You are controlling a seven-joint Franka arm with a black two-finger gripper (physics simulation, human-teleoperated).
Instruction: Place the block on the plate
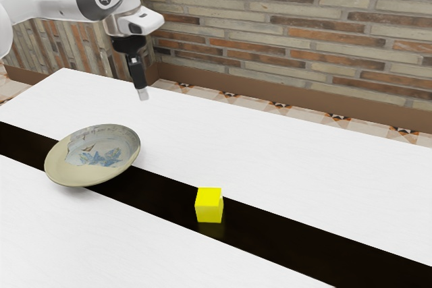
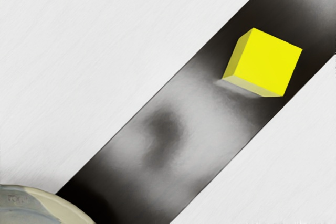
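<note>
Yellow cube (image 1: 209,205) down on the black stripe (image 1: 290,235) of the white counter (image 1: 304,160), at four o'clock from the blue-patterned ceramic plate (image 1: 101,156) in the exterior view, well apart; up at eleven o'clock from the cube, gripper (image 1: 142,92), seemingly edge-on, so cannot tell whether apart or together

A white table (image 1: 317,166) crossed by a glossy black stripe (image 1: 270,225) stands before a brick wall (image 1: 283,18) and patterned tile floor (image 1: 277,108).

plate (image 2: 55,207): cut off, wrist view | arm (image 1: 50,1): cut off, exterior view's left edge
</note>
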